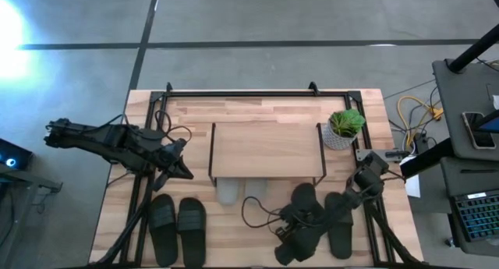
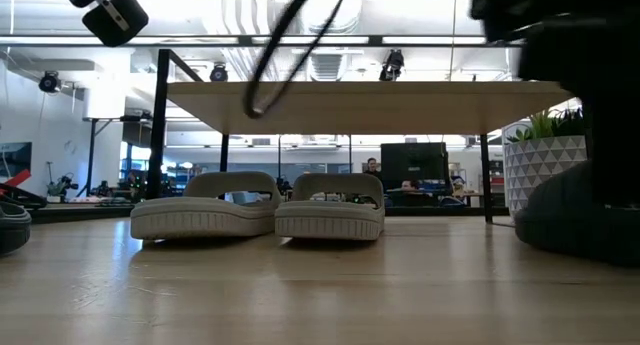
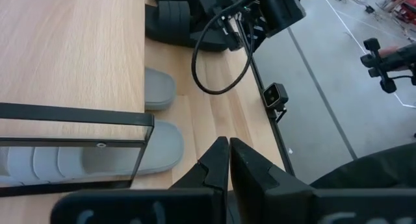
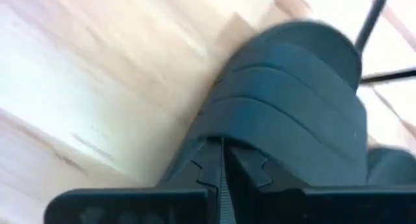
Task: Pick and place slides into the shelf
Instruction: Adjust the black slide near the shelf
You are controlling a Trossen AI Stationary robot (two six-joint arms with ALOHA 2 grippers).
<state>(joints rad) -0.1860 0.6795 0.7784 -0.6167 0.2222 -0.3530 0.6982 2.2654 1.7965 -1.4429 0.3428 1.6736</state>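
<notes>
- The light wooden tabletop [image 1: 257, 226] with a black metal frame stood on a grey concrete floor [image 1: 257, 15]; an office room with monitors showed behind it in the low view.
- The small low shelf [image 1: 267, 150], with a light-wood top board and thin black wire legs, stood in the middle of the tabletop.
- The pair of light grey slides [image 2: 258, 207] lay side by side under the shelf board, the ends coming out at the near side.
- One pair of black slides [image 1: 178, 230] lay near the front edge, on the left side.
- The other black slides [image 1: 320, 210] lay at the front right, under the right arm.
- The right claw [image 4: 223, 164] was clenched, its fingers pressed together against the strap of a black slide [image 4: 292, 120]; whether it really held the strap, I could not tell.
- The left claw [image 3: 228, 160] was clenched on nothing, above the tabletop just beside the left end of the shelf.
- A green plant in a white patterned pot [image 1: 343, 129] stood right of the shelf.
</notes>
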